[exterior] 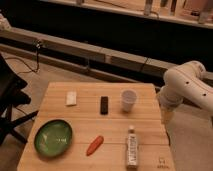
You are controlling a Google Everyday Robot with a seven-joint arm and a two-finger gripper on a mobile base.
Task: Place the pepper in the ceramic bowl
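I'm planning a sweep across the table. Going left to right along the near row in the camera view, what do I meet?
The ceramic bowl → pepper → white bottle → gripper, hanging by the right edge of the table, fingers open.

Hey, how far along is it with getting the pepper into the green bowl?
Done: nothing yet. The ceramic bowl is empty, and the pepper lies on the table beside it, not touching.
In hand: nothing. The gripper hangs open and empty at the table's far side from the bowl, well away from the pepper.
Left: reach over, grasp the pepper, carry it across and release it in the bowl.
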